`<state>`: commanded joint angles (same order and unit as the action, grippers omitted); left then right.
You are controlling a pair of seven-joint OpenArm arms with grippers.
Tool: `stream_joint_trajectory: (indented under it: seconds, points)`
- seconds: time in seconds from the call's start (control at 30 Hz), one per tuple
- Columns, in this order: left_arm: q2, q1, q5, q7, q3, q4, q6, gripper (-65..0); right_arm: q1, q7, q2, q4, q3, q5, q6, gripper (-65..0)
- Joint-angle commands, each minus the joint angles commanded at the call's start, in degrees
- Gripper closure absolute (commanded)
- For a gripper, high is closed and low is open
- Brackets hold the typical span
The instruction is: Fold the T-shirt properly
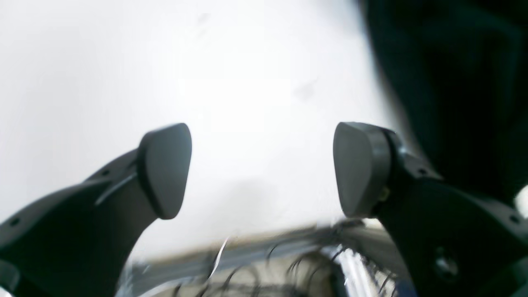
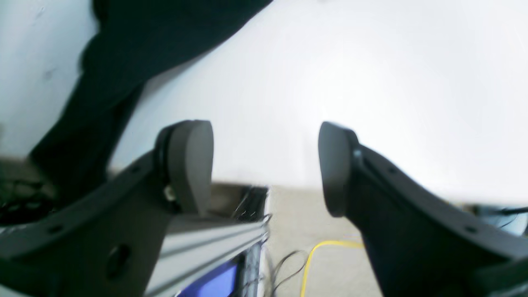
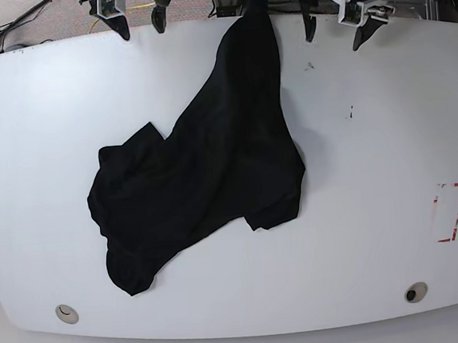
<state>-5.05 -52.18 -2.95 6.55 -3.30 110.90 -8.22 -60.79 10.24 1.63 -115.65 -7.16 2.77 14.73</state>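
We see the T-shirt (image 3: 205, 173) lying crumpled in the middle of the table (image 3: 369, 127), one end reaching the upper edge. Both our fingers, left (image 3: 336, 19) and right (image 3: 139, 20), are wide and empty. First we should spread it flat, taking the corners.

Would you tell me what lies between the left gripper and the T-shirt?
Only bare white table: in the base view, nothing sits between the open left gripper and the T-shirt.

T-shirt (image 3: 212, 165) soft matt black cloth, creased; table (image 3: 385, 126) smooth white, slight sheen, few dark scuffs; left gripper (image 1: 262, 169) and right gripper (image 2: 266, 165) matt dark plastic, grey pads; ribbed metal rail (image 2: 210, 243)
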Motion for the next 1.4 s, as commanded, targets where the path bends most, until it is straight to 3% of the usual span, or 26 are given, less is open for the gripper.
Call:
stream_joint_trajectory:
  seconds: [0.13,0.33,0.4,0.47,0.57,0.8,1.1,1.4]
  points:
    - [-0.2,3.4,7.1,-5.4,2.0,0.0,0.0,-50.6,3.5,0.0,0.0,0.0,-0.8,0.0,0.09,-37.9]
    - [-0.3,9.6,19.2,-16.9,2.2,0.2,-0.2,-50.6,7.9,-0.2,-0.1,0.1,-3.2,0.0,0.35,-37.9]
    - [-0.3,10.8,21.9,-20.7,2.3,0.4,-1.8,-50.6,8.8,-1.4,-0.1,0.1,-3.8,-0.1,0.35,-37.9]
    - [-0.3,12.1,24.6,-25.0,2.6,0.4,-5.5,-50.6,9.7,-4.1,-0.1,0.1,-4.2,-0.1,0.44,-37.9]
    - [-0.2,14.8,26.2,-30.2,2.8,0.3,-7.9,-50.6,11.9,-7.0,0.0,0.1,-4.8,-0.1,0.44,-37.9]
    - [0.1,20.8,26.6,-44.6,2.8,0.0,-8.0,-50.4,12.8,-9.5,0.3,0.0,-6.2,0.4,0.44,-37.9]
    - [-0.2,23.0,26.6,-51.7,5.2,-0.1,-8.1,-50.4,14.1,-9.5,0.4,0.0,-6.3,0.4,0.09,-37.9]
    - [-0.3,23.2,26.2,-51.9,12.3,-0.4,-8.1,-50.4,15.6,-9.5,0.4,0.0,-6.4,0.4,0.0,-37.9]
